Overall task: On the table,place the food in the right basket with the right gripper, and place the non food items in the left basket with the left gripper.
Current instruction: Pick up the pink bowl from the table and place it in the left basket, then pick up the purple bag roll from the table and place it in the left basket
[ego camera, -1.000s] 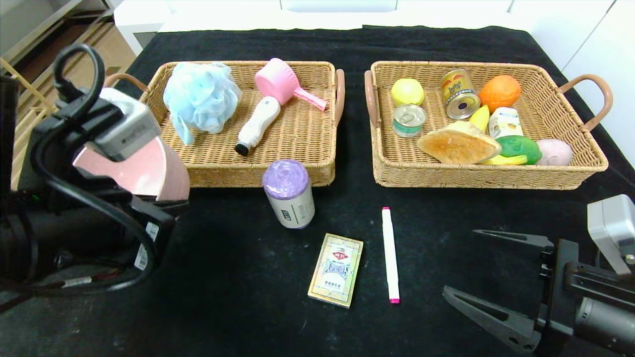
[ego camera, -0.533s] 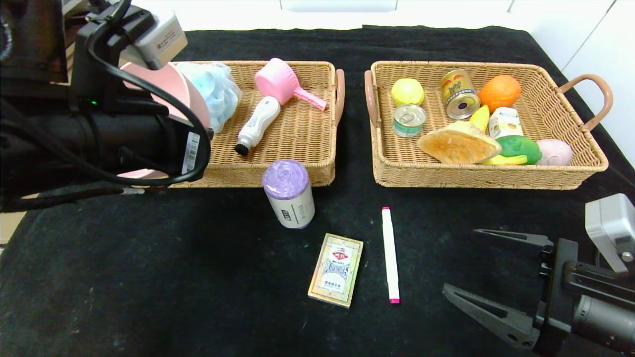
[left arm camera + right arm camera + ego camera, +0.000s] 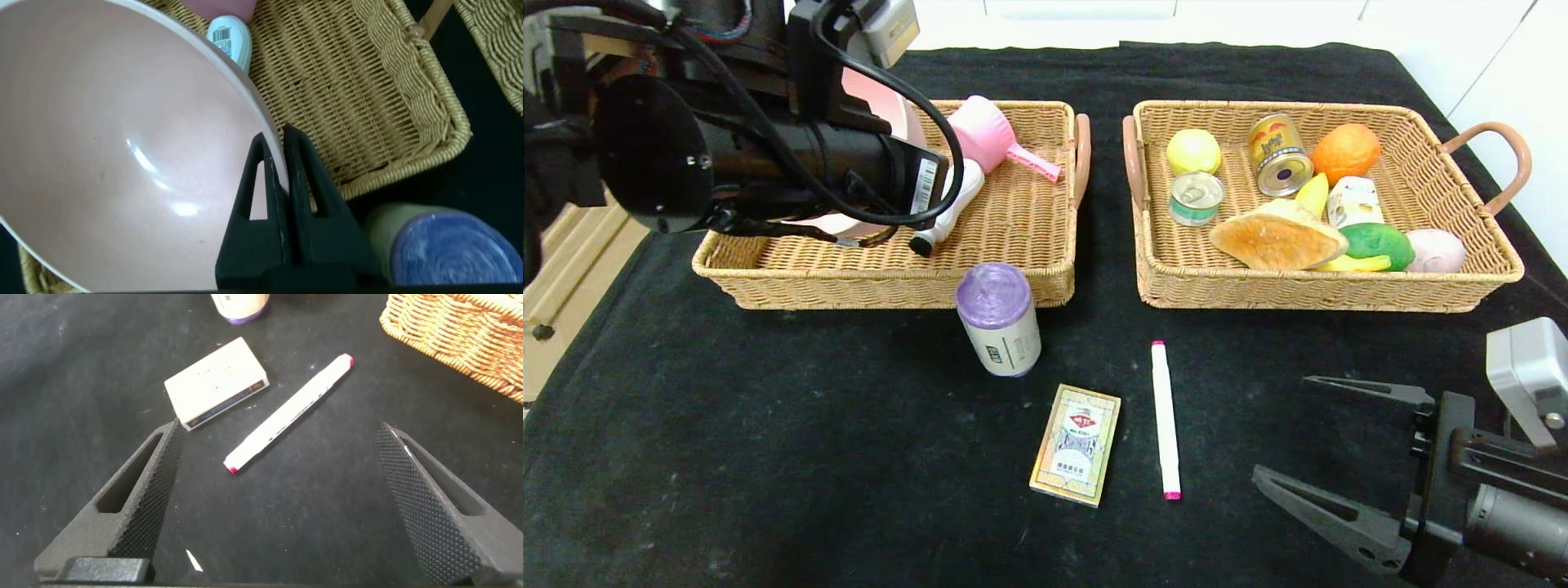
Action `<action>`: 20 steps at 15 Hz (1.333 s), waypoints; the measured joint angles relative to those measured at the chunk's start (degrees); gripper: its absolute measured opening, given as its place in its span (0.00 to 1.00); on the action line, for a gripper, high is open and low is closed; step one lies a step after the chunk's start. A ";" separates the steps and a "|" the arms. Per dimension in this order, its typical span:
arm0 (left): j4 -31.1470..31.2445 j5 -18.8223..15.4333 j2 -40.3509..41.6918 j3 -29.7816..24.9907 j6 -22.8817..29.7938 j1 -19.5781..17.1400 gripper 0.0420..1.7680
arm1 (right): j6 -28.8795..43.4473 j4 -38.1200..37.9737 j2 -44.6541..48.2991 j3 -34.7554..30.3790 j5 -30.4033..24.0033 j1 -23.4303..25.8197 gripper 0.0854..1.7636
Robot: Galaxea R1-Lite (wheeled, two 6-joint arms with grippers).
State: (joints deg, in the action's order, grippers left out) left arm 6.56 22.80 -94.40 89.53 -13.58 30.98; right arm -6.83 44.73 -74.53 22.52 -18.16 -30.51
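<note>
My left gripper [image 3: 274,143] is shut on the rim of a pink bowl [image 3: 122,139] and holds it over the left basket [image 3: 1013,278]. The bowl also shows behind the arm in the head view [image 3: 894,110]. On the black cloth in front of the baskets lie a purple-topped roll [image 3: 999,318], a card box [image 3: 1076,445] and a white marker [image 3: 1165,416]. My right gripper [image 3: 1281,429] is open and empty, low at the front right, with the marker [image 3: 286,412] and card box [image 3: 216,392] just ahead of it.
The left basket holds a pink scoop [image 3: 984,131] and a white bottle [image 3: 947,204]; my left arm hides its far left part. The right basket [image 3: 1339,290] holds bread [image 3: 1274,237], cans, an orange and other food. The table edge is at the left.
My left arm has carried the pink bowl from the table's left front up and to the right, over the left basket, and now hides the blue bath puff. The right arm has not moved.
</note>
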 joint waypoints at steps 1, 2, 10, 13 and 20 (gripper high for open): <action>-0.22 -0.48 -1.43 1.27 0.02 -0.30 0.07 | 0.00 0.04 0.01 0.06 0.00 0.12 0.97; -0.33 -0.72 -2.80 2.47 0.09 -0.57 0.07 | 0.05 0.06 0.01 0.06 0.00 0.17 0.97; -7.35 -2.05 -11.14 7.79 0.38 -2.60 0.07 | -0.33 0.09 0.12 0.22 -0.11 0.91 0.97; -8.05 -2.05 -12.51 8.00 0.49 -2.60 0.07 | -0.33 0.09 0.12 0.39 -0.09 1.02 0.97; -8.20 -1.58 -13.01 7.88 0.68 -2.58 0.56 | -0.30 0.11 0.01 0.30 -0.09 1.02 0.97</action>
State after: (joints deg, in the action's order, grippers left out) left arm -1.65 21.21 -107.41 97.40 -12.90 28.39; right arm -7.13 44.84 -74.52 22.82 -18.25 -29.49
